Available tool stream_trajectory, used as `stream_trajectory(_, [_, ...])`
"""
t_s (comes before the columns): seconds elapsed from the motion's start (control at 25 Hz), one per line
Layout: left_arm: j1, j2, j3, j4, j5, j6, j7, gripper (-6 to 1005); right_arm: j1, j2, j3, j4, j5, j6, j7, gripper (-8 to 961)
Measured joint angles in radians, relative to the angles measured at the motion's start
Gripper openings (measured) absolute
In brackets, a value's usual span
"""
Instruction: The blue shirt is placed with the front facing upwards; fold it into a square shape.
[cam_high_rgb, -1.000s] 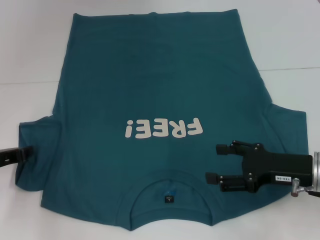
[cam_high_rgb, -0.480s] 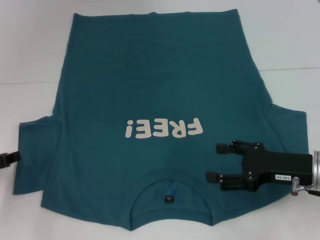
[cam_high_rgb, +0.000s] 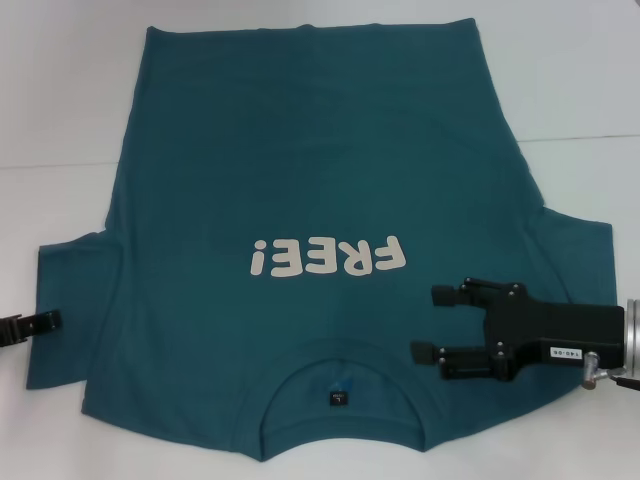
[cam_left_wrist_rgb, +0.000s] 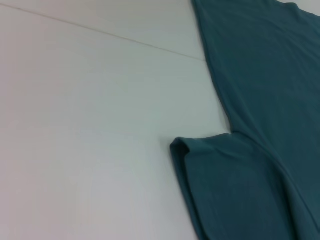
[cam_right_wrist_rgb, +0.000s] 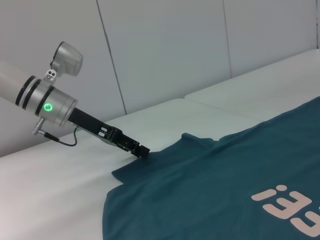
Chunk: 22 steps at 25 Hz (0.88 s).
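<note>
White tabletop, seamed. Blue shirt lies flat, print up, collar toward the robot. Left hand has backed off the left sleeve, now flattened; its fingers' state can't be told. Right hand hovers spread beside the collar. No fold started.

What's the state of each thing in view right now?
blue shirt: spread flat on the table, front up, unfolded.
left sleeve: flat, edge slightly rumpled.
left gripper: at the left sleeve's outer edge.
right gripper: open, over the shirt beside the collar.
</note>
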Motion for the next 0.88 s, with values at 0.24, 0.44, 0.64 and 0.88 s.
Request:
stream_trajectory(0.24, [-0.034, 0.011, -0.001, -0.048, 0.000, 0.013, -0.001, 773, -0.002, -0.001, 0.000, -0.001, -0.002, 0.003, 0.000, 941])
stream_trajectory(0.44, [-0.047, 0.013, -0.002, -0.052, -0.004, 0.052, 0.000, 872, -0.001, 0.000, 0.000, -0.002, -0.002, 0.004, 0.000, 941])
stream_trajectory(0.64, [-0.049, 0.007, 0.001, -0.030, -0.002, 0.058, 0.013, 858, -0.004, 0.001, 0.000, -0.002, -0.002, 0.006, 0.000, 941])
stream_trajectory(0.88, [-0.052, 0.006, 0.000, -0.030, -0.002, 0.054, 0.025, 682, -0.008, 0.001, -0.001, -0.001, -0.002, 0.007, 0.000, 941])
